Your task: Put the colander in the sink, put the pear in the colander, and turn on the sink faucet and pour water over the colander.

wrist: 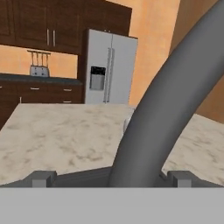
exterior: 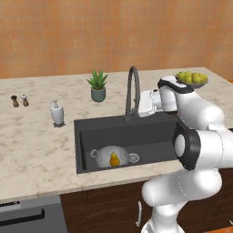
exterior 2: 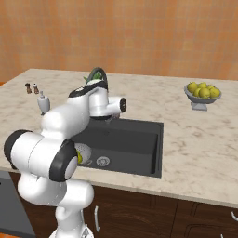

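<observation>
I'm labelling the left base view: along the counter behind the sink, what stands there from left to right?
Salt and pepper shakers → soap dispenser → potted plant → faucet → fruit bowl.

The pear (exterior: 114, 159) lies in the colander (exterior: 101, 154) in the sink (exterior: 136, 132), before the sink faucet (exterior: 132, 91).

1. The counter (exterior: 36, 150) looked like polished, veined beige stone.
2. The sink (exterior: 136, 136) and faucet (exterior: 133, 91) were matt dark grey.
3. The colander (exterior: 103, 154) looked pale, perforated metal.
4. The cabinet doors (exterior 2: 139, 209) were dark wood.
</observation>
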Available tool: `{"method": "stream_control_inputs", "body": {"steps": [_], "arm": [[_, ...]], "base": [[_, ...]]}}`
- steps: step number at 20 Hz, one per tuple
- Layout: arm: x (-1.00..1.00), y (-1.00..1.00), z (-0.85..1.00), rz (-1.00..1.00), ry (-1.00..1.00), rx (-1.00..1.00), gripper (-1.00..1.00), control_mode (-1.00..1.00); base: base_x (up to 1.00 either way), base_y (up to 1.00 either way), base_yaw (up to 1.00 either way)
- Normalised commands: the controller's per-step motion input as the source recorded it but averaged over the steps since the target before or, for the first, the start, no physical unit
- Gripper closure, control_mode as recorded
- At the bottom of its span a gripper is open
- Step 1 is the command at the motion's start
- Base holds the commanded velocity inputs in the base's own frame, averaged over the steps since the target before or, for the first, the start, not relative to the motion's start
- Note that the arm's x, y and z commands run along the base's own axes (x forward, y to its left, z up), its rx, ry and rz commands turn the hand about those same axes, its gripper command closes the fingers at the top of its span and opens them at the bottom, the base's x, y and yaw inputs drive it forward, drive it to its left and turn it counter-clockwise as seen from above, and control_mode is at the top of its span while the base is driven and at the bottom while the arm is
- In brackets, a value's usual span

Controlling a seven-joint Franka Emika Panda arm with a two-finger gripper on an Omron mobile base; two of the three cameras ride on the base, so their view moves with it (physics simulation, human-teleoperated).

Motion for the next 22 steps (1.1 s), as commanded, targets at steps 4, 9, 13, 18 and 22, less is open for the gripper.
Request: {"method": "stream_control_inputs", "body": {"steps": [4, 9, 13, 18, 22], "arm": [[0.30, 0.38, 0.00, -0.05, 0.00, 0.00, -1.00, -1.00], [0.36, 0.41, 0.00, -0.05, 0.00, 0.00, -1.00, -1.00], [0.43, 0.27, 0.00, -0.05, 0.00, 0.00, -1.00, -1.00], [0.50, 0.10, -0.05, -0.05, 0.00, 0.00, -1.00, -1.00], [0.53, 0.06, -0.01, -0.07, 0.00, 0.00, -1.00, -1.00]], "base": [[0.00, 0.00, 0.00], [0.00, 0.00, 0.00], [0.00, 0.00, 0.00], [0.00, 0.00, 0.00], [0.00, 0.00, 0.00]]}}
